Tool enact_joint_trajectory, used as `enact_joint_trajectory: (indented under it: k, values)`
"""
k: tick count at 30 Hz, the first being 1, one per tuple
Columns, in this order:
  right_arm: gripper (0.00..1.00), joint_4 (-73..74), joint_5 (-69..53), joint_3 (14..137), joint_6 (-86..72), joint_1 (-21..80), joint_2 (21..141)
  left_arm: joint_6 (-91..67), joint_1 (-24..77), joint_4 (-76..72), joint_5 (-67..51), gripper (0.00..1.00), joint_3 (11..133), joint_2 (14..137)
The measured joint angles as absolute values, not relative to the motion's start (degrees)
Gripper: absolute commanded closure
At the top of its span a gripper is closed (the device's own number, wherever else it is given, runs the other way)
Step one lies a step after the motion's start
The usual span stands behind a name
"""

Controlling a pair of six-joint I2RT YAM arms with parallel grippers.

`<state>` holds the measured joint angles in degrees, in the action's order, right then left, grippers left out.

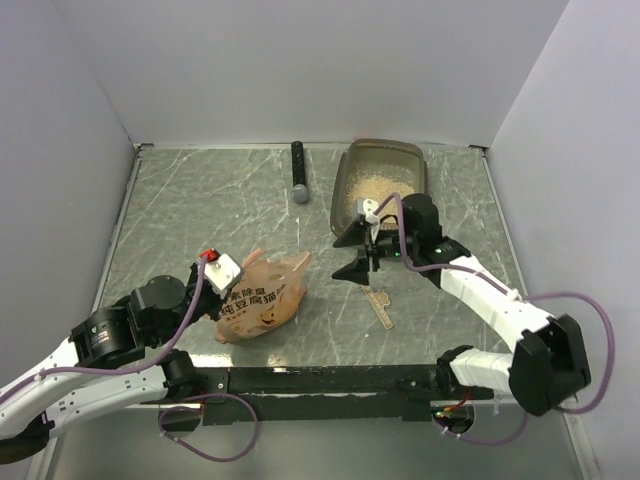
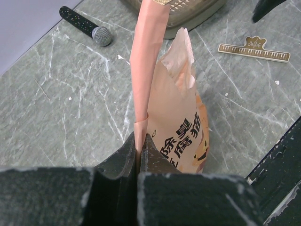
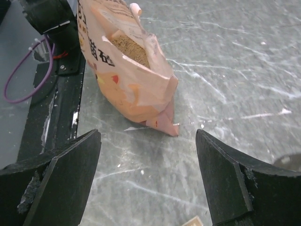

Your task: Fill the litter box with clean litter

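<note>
The smoky grey-brown litter box stands at the back right of the table, holding a layer of beige clean litter; its wall shows at the top of the left wrist view. An orange-pink pouch with a cat face lies at the front left. My left gripper is shut on the pouch's edge, the jaws pressed together on the fold. The pouch mouth gapes, with more litter inside. My right gripper hovers open just in front of the box, nothing between its fingers.
A black stick with a grey round head lies at the back, left of the box. A beige clip with piano-key print lies near my right arm. A black rail runs along the near edge. Walls close three sides.
</note>
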<state>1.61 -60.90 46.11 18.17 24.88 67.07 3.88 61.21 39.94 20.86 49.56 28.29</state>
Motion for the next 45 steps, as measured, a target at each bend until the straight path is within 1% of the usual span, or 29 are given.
enact_joint_trajectory:
  k: [7, 15, 19, 25, 28, 29, 30, 31, 32, 33, 34, 37, 41, 45]
  values:
    - [0.14, -2.5, -64.4, 50.8, 20.9, 27.2, 76.5, 3.6, 61.2, 40.2, 20.8, 0.99, 49.8, 28.4]
    - [0.14, -8.4, -67.3, 54.0, 20.8, 29.2, 83.2, 2.5, 61.2, 40.6, 20.8, 0.99, 49.9, 28.1]
    - [0.17, -10.4, -67.9, 55.5, 20.5, 30.4, 86.4, 2.3, 61.2, 41.0, 20.9, 0.99, 49.9, 27.8]
    - [0.24, -12.9, -69.2, 56.6, 19.6, 32.1, 89.5, 2.4, 61.2, 41.8, 20.9, 0.99, 50.6, 28.5]
    - [0.32, -13.9, -70.0, 57.1, 18.8, 32.9, 90.6, 2.5, 61.2, 41.8, 20.9, 0.99, 50.8, 29.1]
    - [0.40, -14.2, -70.1, 57.4, 18.7, 33.1, 91.1, 2.6, 61.2, 41.6, 20.9, 0.99, 50.8, 29.1]
    - [0.46, -14.2, -70.2, 57.8, 18.6, 33.4, 91.5, 2.7, 61.2, 41.6, 20.9, 0.99, 50.8, 29.2]
    - [0.59, -14.4, -70.3, 58.1, 18.4, 33.6, 92.2, 2.8, 61.2, 41.5, 20.9, 0.99, 50.8, 29.2]
    - [0.67, -14.7, -70.5, 58.4, 18.2, 33.9, 92.8, 2.9, 61.2, 41.5, 20.9, 0.99, 50.8, 29.2]
    - [0.73, -15.0, -70.7, 58.5, 17.7, 34.1, 93.2, 3.0, 61.2, 41.5, 20.9, 0.99, 50.8, 29.3]
    - [0.82, -15.0, -71.0, 58.6, 17.3, 34.3, 93.6, 3.0, 61.2, 41.5, 20.9, 0.99, 50.8, 29.4]
    - [1.00, -15.2, -71.8, 59.0, 16.3, 34.5, 94.5, 3.4, 61.1, 41.4, 20.9, 0.99, 50.8, 29.5]
    - [1.00, -16.3, -72.2, 59.1, 14.5, 34.6, 94.7, 3.5, 61.1, 41.3, 20.9, 0.99, 50.8, 29.6]
    - [1.00, -21.5, -71.2, 56.1, 10.8, 33.9, 93.5, 4.1, 61.1, 40.8, 21.3, 0.99, 50.8, 30.0]
